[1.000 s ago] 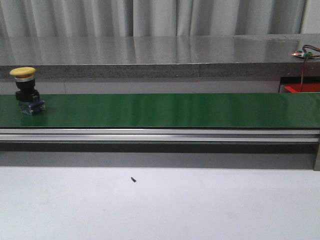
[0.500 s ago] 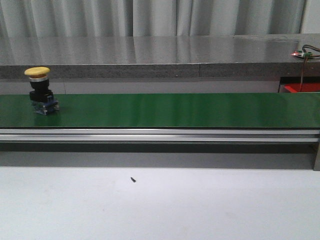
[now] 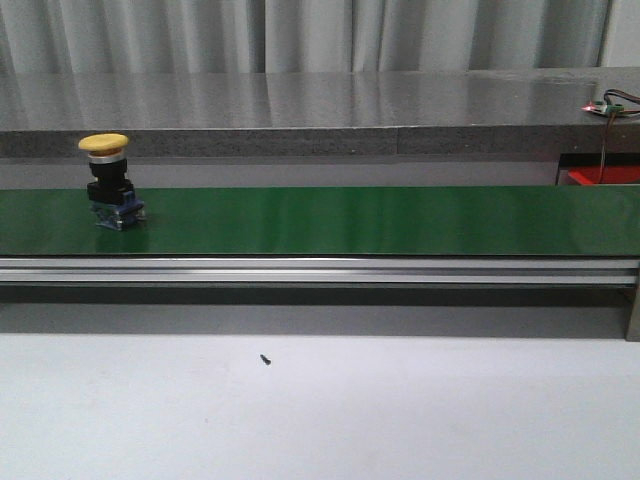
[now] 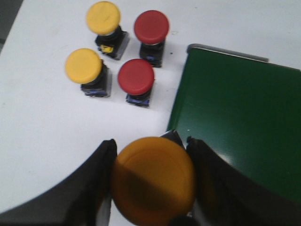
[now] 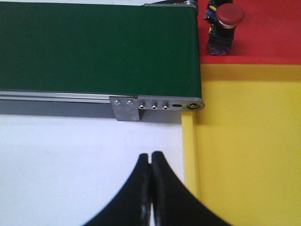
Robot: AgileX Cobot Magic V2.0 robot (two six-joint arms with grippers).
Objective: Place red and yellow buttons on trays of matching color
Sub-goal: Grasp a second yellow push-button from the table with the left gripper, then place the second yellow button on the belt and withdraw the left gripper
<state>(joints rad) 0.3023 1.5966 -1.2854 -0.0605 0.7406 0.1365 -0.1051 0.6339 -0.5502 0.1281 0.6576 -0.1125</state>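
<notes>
1. In your front view a yellow button (image 3: 110, 182) stands upright on the green belt (image 3: 380, 220), near the belt's left end, cap up and black body on a blue base.
2. No arm shows in the front view; only a small dark speck (image 3: 266, 359) lies on the white surface (image 3: 400, 410) in front of the belt's rail.
3. Your left tool (image 4: 153, 188) is gripping a held button (image 4: 153, 179) with an orange-yellow cap; the dark fingers (image 4: 101, 179) press against both sides of the cap, which fills the gap between them.
4. Beyond that held button, the left wrist view shows four spare ones standing on the white surface beside the belt's end (image 4: 235, 122): yellow one (image 4: 103, 18), second yellow (image 4: 83, 66), red one (image 4: 151, 27) and second red (image 4: 136, 76).
5. The two yellow spares sit side by side, the two red ones just beside them and nearer the belt; all four are upright and apart from the left tool.
6. Your right tool (image 5: 150, 165) is closed with nothing in it, its two fingertips touching along one seam.
7. It hangs over the white surface, just beside the edge of the yellow tray (image 5: 249, 155) and near the belt's metal end bracket (image 5: 160, 106).
8. The yellow tray shows no button in the part you can see.
9. A red button (image 5: 225, 26) stands on the red tray (image 5: 273, 37), close to the belt's corner and leaning slightly.
10. The red tray lies next to the yellow tray, their edges meeting.
</notes>
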